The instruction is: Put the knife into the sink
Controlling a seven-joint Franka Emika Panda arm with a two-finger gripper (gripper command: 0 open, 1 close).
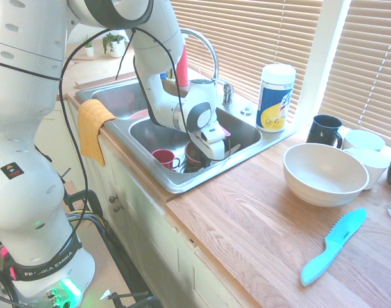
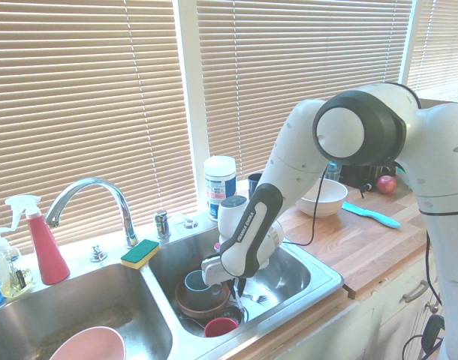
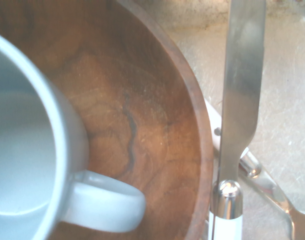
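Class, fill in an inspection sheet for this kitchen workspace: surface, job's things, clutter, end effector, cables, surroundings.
Surface: wooden countertop.
Job's things: knife shows in the wrist view above the basin floor of the sink, beside the wooden bowl.
Clutter: blue mug in that bowl, red cup, teal knife, cream bowl, wipes canister.
End effector: shut, pointing down into the right basin.
Cables: black cable along the arm.
Surroundings: closed window blinds.

1. Closed wooden blinds (image 2: pixel 86 97) cover the windows, with bright daylight glowing through the slats.
2. A white window frame (image 2: pixel 185 82) stands between the blinds.
3. A pale wooden countertop (image 1: pixel 259 224) sits above white cabinets (image 1: pixel 150 231).
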